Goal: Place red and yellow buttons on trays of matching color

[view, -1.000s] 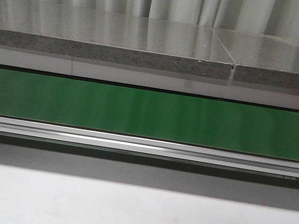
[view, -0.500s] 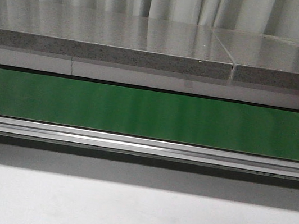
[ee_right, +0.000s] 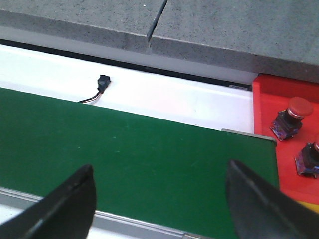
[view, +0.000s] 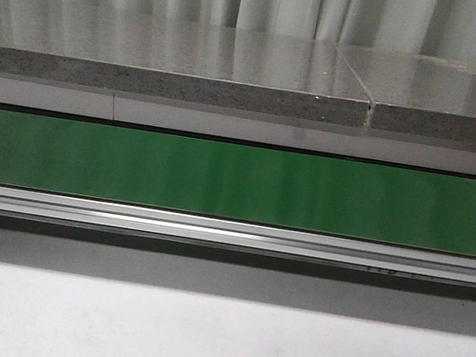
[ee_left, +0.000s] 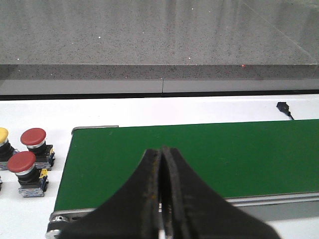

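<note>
The long green conveyor belt (view: pixel 237 181) runs bare across the front view, with the speckled grey stone counter (view: pixel 162 83) behind it at twelve o'clock and a sliver of red at three o'clock, probably the tray's corner, though too little shows to be sure.

In the left wrist view, the left gripper (ee_left: pixel 162 199) hangs over the belt's near edge with its black fingers pressed together and nothing between them. Off the belt's end, at about nine o'clock from the gripper, stand two red mushroom-head push buttons (ee_left: pixel 33 137) on the white tabletop (ee_left: pixel 30 219), one just beside the other, and a yellow-capped push button (ee_left: pixel 3 135) is cut off by the frame edge beside them.

In the right wrist view, the right gripper (ee_right: pixel 159 191) is spread wide and empty above the belt. At two o'clock from it lies the flat red plastic tray (ee_right: pixel 266 107), already carrying one red button (ee_right: pixel 294 112) and a second (ee_right: pixel 311 154) only partly in frame. Only an edge of the yellow tray is visible.

The task looks part-way done, between picks. The next move likely calls for the left gripper to open, swing to the waiting buttons and settle around one cap before anything reaches the belt.
</note>
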Controlling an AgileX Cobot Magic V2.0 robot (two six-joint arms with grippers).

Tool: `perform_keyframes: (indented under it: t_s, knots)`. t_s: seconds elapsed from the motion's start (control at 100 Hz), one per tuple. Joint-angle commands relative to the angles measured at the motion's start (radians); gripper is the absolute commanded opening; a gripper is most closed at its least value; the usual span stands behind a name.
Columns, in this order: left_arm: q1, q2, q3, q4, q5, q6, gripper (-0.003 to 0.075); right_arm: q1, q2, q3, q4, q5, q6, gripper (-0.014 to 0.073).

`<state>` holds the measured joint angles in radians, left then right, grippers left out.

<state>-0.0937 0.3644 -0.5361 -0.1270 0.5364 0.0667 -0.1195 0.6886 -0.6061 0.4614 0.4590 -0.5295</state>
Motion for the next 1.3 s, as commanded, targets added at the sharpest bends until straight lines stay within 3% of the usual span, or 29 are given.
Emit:
perform_keyframes:
  t_s: [0.0, 0.17, 0.31, 1.04, 1.16, 1.29]
  knots:
    - [-0.008, 0.006, -0.027, -0.012, -0.077, -0.001, -0.0019, -0.002, -0.058, 0.005, 0.025, -0.053, -0.01, 0.0429]
    - [-0.008, 0.006, -0.027, -0.012, -0.077, -0.001, -0.0019, -0.002, -0.115, 0.026, 0.025, -0.052, -0.01, 0.0099]
    - [-0.008, 0.006, -0.027, -0.012, -0.077, -0.001, -0.0019, -0.002, -0.117, 0.026, 0.025, -0.05, -0.01, -0.0069]
    - [-0.008, 0.006, -0.027, -0.004, -0.075, -0.001, -0.001, -0.002, -0.117, 0.026, 0.025, -0.052, -0.01, -0.0067]
    - [-0.008, 0.006, -0.027, -0.004, -0.075, -0.001, 0.0112, -0.002, -0.117, 0.026, 0.025, -0.052, -0.01, -0.0067]
    - [-0.008, 0.006, -0.027, -0.004, -0.075, -0.001, 0.0403, -0.002, -0.117, 0.026, 0.025, -0.052, -0.01, -0.0067]
